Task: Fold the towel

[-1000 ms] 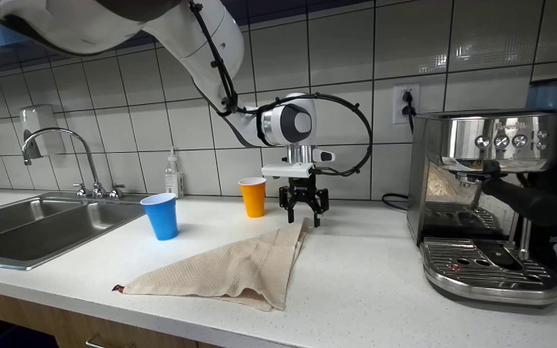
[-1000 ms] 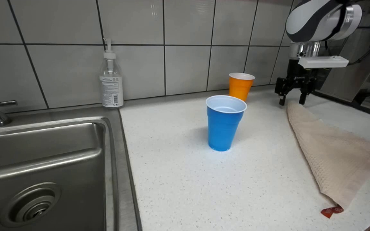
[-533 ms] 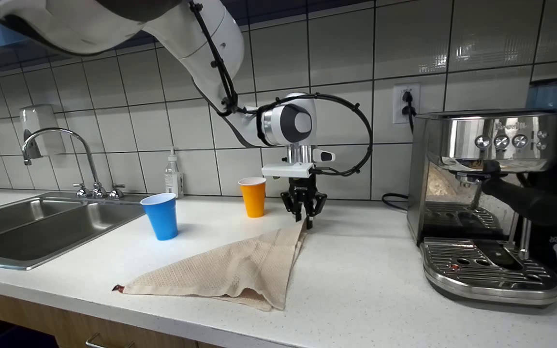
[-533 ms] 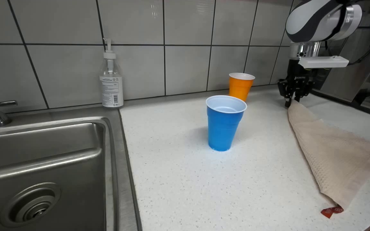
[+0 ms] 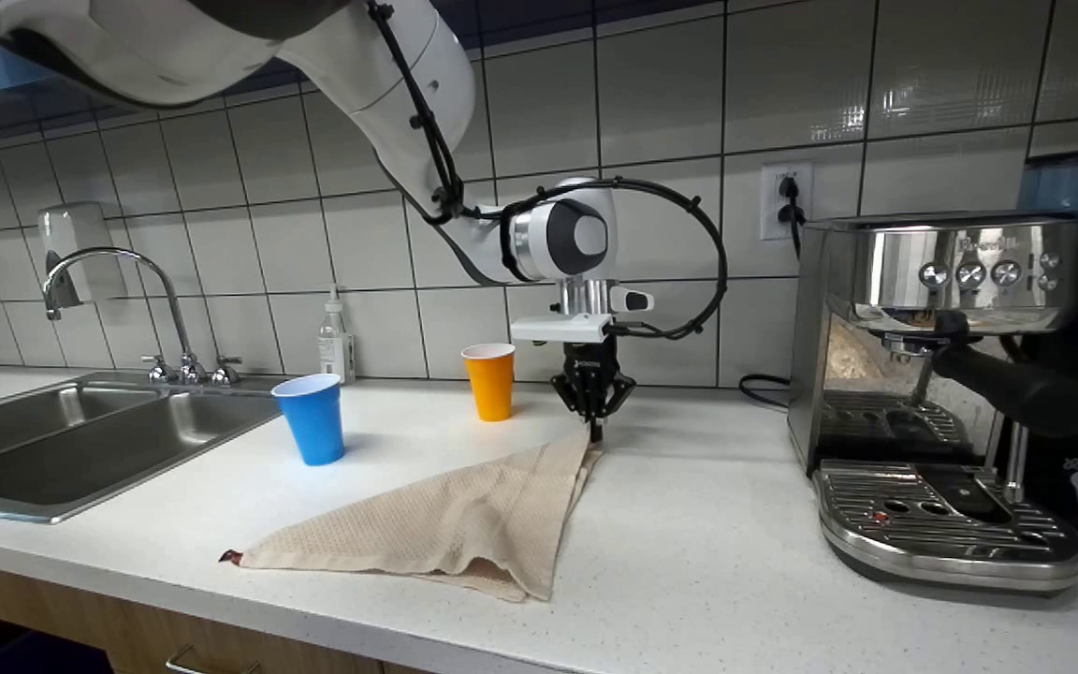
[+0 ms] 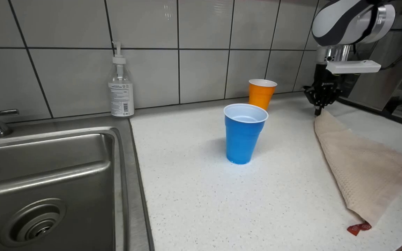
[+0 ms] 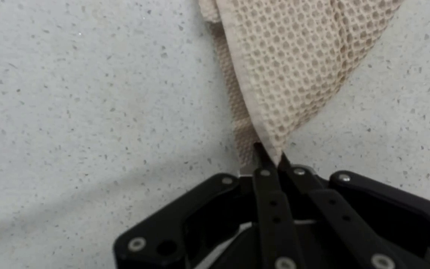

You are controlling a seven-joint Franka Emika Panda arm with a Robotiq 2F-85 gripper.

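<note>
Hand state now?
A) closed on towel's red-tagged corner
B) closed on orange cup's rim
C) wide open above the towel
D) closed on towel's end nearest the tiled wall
D: in the wrist view the hand is clamped on the tip of the towel, which lies toward the tiled wall and away from the red tag in both exterior views.

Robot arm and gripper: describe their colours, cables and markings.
The arm is white and rounded, with a dark grey joint cap and a black cable tied along it, looping near its end. Below a silver collar sits a flat white block. The gripper is black, with slim fingers and silver screws; its pale lettering is too small to read.
</note>
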